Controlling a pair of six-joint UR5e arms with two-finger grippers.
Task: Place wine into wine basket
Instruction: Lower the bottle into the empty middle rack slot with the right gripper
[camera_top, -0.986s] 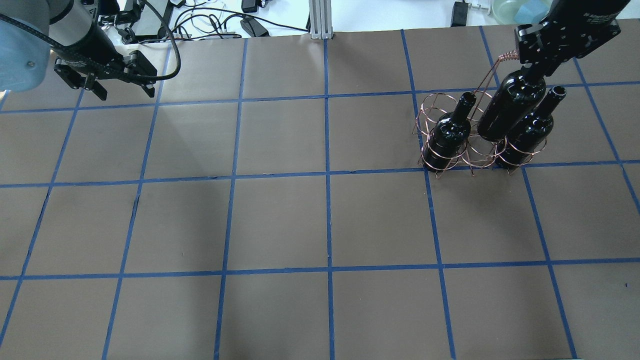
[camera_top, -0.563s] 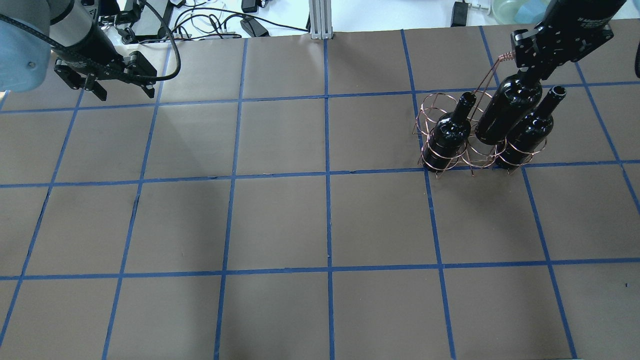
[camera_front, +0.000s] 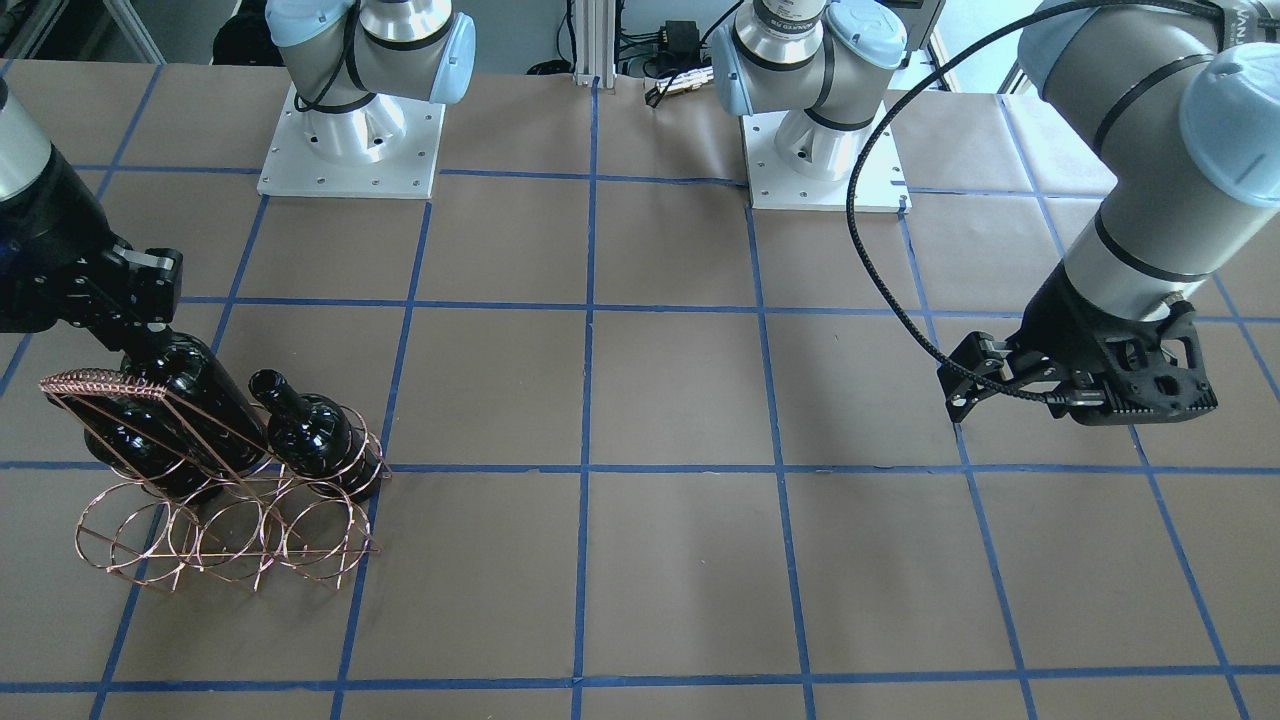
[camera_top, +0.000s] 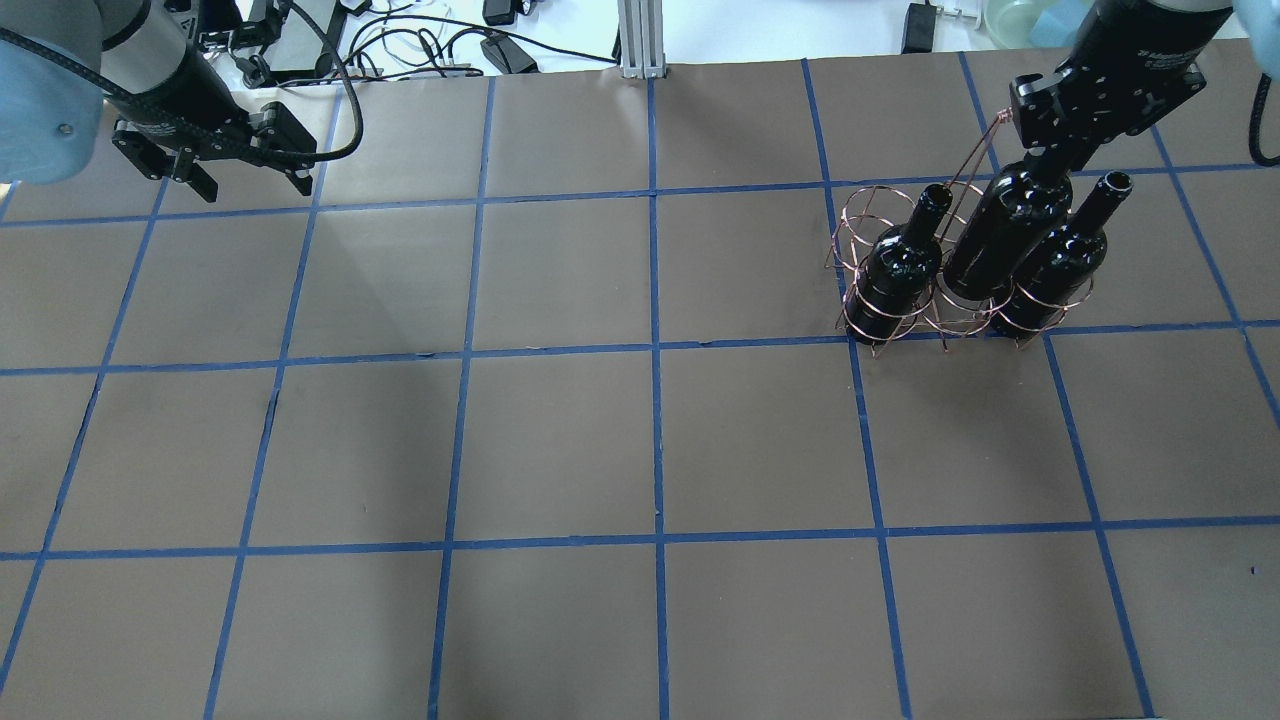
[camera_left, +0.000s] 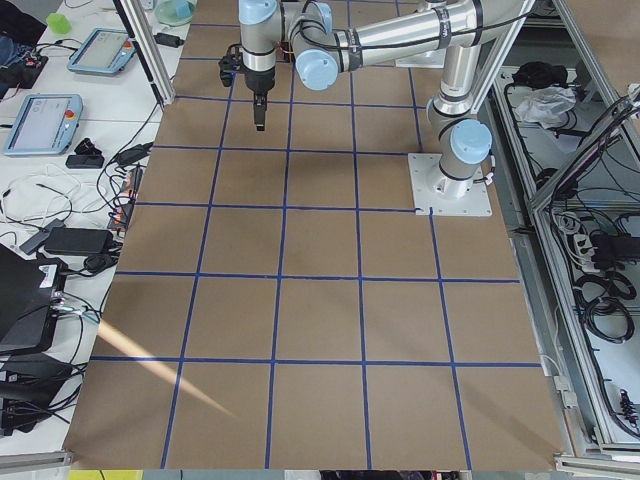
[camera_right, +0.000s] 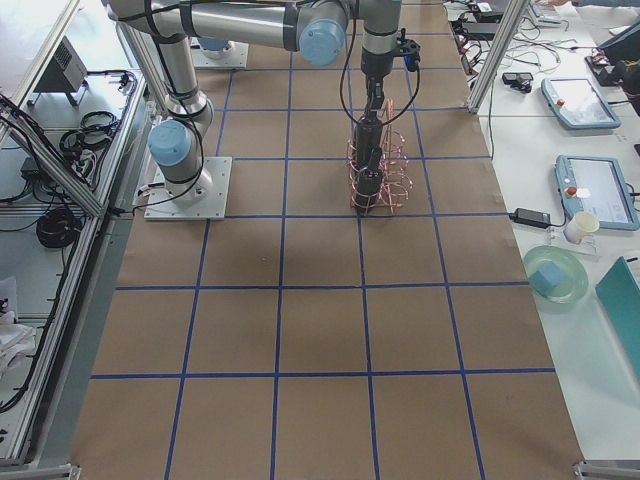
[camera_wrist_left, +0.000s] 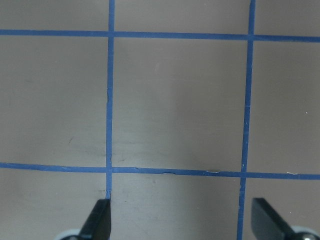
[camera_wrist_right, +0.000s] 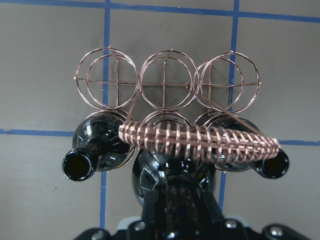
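Observation:
The wine basket (camera_top: 868, 212) is a copper wire rack at the table's far right, also in the front view (camera_front: 230, 540) and right wrist view (camera_wrist_right: 165, 80). Two wine bottles stand in its near row, one at the left (camera_top: 895, 270) and one at the right (camera_top: 1060, 255). My right gripper (camera_top: 1050, 158) is shut on the neck of a third wine bottle (camera_top: 1000, 235). It holds the bottle tilted, with the base at the middle ring between the two others (camera_wrist_right: 172, 180). My left gripper (camera_top: 252, 188) is open and empty at the far left (camera_wrist_left: 182, 217).
The basket's braided handle (camera_wrist_right: 200, 140) leans across right in front of the held bottle's shoulder. The basket's three far rings hold nothing. Cables and boxes lie beyond the table's far edge (camera_top: 420, 40). Both arm bases (camera_front: 350, 150) stand on the robot's side.
My right gripper has moved down and slightly left with the bottle, and the bottle's base has sunk lower between the two standing bottles. The left arm has not moved.

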